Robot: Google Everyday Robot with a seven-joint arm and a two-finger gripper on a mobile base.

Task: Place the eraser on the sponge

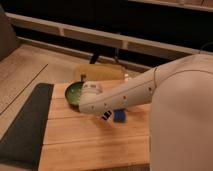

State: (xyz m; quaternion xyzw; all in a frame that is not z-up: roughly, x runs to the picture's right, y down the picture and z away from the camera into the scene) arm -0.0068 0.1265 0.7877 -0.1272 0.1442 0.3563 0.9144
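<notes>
The sponge (pixel 120 116) is bright blue, the bowl (pixel 74 93) green. The counter (pixel 85 145) is pale wood with plank lines; a dark grey mat (pixel 25 125) lies at its left. The white arm (pixel 135 90) covers the pincer (pixel 105 116), black-and-white, just left of the sponge.
</notes>
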